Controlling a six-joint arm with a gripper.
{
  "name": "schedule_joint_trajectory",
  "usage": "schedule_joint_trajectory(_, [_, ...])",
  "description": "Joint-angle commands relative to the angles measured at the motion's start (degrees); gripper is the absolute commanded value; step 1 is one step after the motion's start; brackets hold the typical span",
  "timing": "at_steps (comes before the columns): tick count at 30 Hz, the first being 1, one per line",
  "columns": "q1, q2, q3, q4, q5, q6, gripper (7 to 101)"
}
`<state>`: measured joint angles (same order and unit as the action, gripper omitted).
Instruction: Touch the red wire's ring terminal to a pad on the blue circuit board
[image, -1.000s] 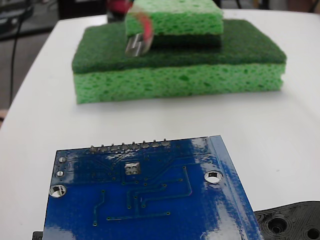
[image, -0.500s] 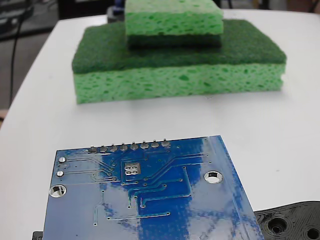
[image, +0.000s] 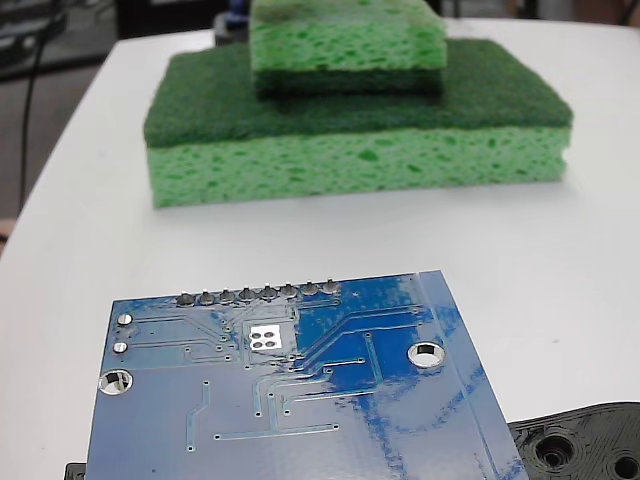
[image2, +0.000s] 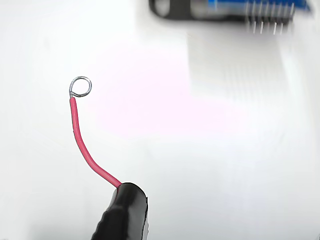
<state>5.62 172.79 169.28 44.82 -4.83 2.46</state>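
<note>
Red wire (image2: 82, 145) curving up out of a black sleeve (image2: 122, 212) at the bottom of the wrist view, tipped by the ring terminal (image2: 80, 86), a small silvery loop hanging free over blurred white desk (image2: 210, 165). No contact with anything. Blue circuit board (image: 300, 400) raised above the desk in the fixed view, near the camera, solder joints along its far edge, a silver-rimmed hole (image: 427, 354) toward its right; in the wrist view, only a blurred strip with pins at the top edge, well apart from the ring. Green sponges (image: 360, 130) stacked beyond the board; black plastic part (image: 585, 445) at lower right. End effector fingers out of sight, so grip state impossible to tell. Judged progress: nothing touched yet; approach, lowering and pad contact all left to do.
</note>
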Motion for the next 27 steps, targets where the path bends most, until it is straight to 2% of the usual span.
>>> schedule_joint_trajectory(1, [-0.70, 2.20, -0.18, -0.18, 1.41, 0.00, 100.3])
schedule_joint_trajectory(16, [-4.31, 2.20, 2.29, -0.62, 5.80, 0.53, 100.3])
schedule_joint_trajectory(27, [-4.48, 2.20, 2.37, -0.62, 6.15, 0.62, 100.3])
